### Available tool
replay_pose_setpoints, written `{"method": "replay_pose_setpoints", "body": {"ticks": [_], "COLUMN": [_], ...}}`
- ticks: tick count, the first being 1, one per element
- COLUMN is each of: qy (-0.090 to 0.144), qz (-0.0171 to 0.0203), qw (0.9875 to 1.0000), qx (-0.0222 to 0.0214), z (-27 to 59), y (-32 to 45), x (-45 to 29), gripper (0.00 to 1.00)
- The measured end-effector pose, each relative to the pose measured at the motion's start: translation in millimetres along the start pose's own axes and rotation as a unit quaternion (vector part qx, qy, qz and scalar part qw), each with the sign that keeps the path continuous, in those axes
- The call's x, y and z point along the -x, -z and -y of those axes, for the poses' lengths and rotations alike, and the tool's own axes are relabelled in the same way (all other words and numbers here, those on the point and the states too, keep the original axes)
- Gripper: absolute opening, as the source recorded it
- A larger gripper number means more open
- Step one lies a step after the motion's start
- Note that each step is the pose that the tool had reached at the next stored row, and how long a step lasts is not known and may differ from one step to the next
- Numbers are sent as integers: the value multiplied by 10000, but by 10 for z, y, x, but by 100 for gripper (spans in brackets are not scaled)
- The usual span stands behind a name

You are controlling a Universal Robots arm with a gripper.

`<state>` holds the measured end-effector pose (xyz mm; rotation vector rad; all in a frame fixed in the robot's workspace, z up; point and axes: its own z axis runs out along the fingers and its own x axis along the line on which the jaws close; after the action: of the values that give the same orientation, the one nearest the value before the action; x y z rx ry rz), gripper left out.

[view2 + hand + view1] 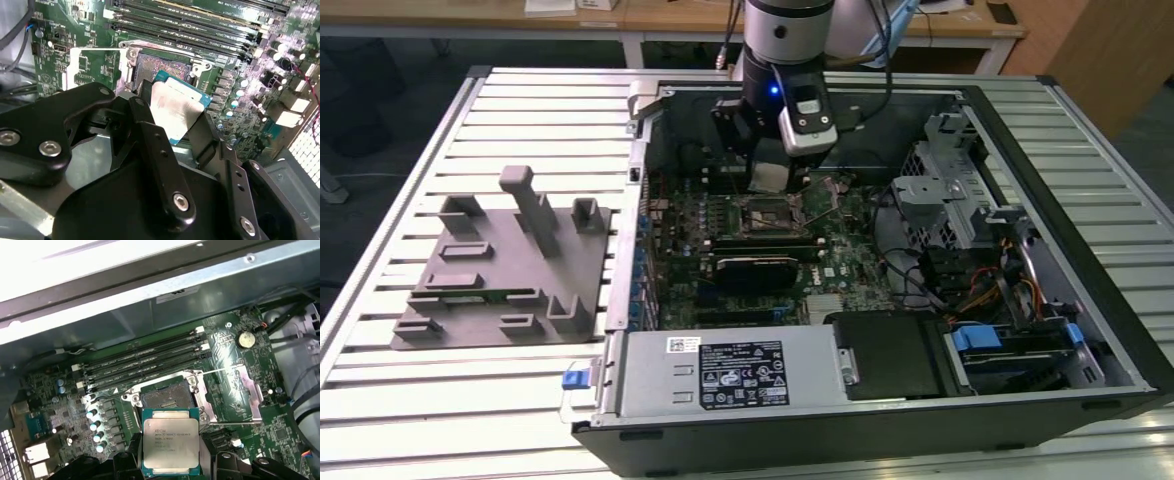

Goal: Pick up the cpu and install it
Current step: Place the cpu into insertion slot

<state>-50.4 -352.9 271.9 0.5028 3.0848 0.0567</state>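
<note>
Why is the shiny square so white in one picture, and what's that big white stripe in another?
In the second wrist view, light bounces off the flat square silver metal-topped cpu, washing it pale; in the first wrist view, the band beyond the grey metal case wall glares plain white; in the exterior view, lighting looks even.

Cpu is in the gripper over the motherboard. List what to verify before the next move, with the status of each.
1. Grip: gripper shut on the cpu, holding two opposite edges: ok.
2. Socket bare, nothing lying in it: ok.
3. Cover plate swung aside, off the socket: ok.
4. Cpu centred over the socket: in the first wrist view it looks offset from it, and the height does not show: cannot tell.
5. Cpu corner marks matched to the socket: cannot tell.
6. Cpu seated: not ok, it is in the gripper, not in the socket.
</note>
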Motion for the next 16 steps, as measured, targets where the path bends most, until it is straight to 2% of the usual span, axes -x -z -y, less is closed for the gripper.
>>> {"method": "replay_pose_setpoints", "body": {"ticks": [5,9,13,16], "qy": [-222,-430,-698,-938], "qz": [9,17,27,36], "qw": [9998,9991,9976,9956], "qx": [-3,-5,-7,-10], "z": [0,0,0,0], "y": [0,0,-1,-1], "x": [0,0,0,0], "gripper": [54,54,54,54]}}
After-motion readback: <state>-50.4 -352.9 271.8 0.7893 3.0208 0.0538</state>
